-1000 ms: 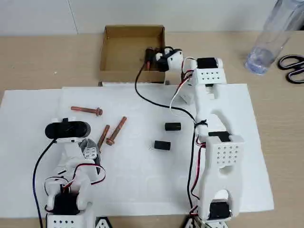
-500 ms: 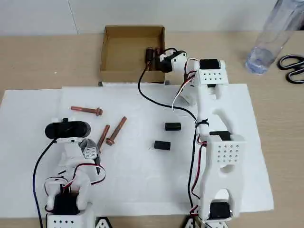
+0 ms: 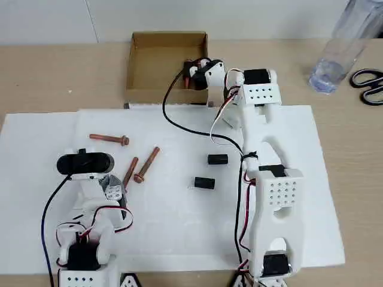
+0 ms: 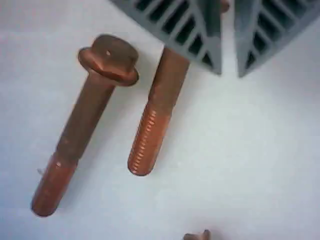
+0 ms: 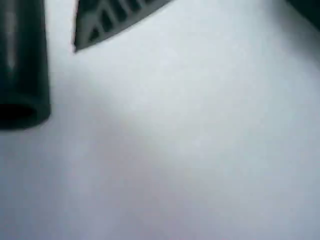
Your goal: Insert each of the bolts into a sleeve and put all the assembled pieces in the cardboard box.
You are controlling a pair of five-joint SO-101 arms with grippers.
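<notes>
The cardboard box (image 3: 154, 64) stands at the table's back. My right gripper (image 3: 196, 68) hangs over the sheet in front of its right side, open, next to an empty dark sleeve. The right wrist view has a black sleeve (image 5: 21, 60) beside my right gripper (image 5: 187, 25), with nothing between the fingers. Three black sleeves (image 3: 218, 159) (image 3: 204, 183) lie on the white sheet. Three copper bolts (image 3: 109, 139) (image 3: 147, 164) (image 3: 130, 172) lie at the left. My left gripper (image 3: 114, 188) (image 4: 230, 74) hovers slightly open over the head end of one bolt (image 4: 152, 125), beside another (image 4: 82, 125).
A white sheet (image 3: 179, 233) covers the table's middle. A plastic bottle (image 3: 338, 51) and scissors (image 3: 368, 84) sit at the back right on the wooden top. Black cables (image 3: 179, 122) trail from the right arm across the sheet.
My right gripper has shifted a little to the left, still over the sheet. The left arm, the bolts and the loose sleeves have not moved.
</notes>
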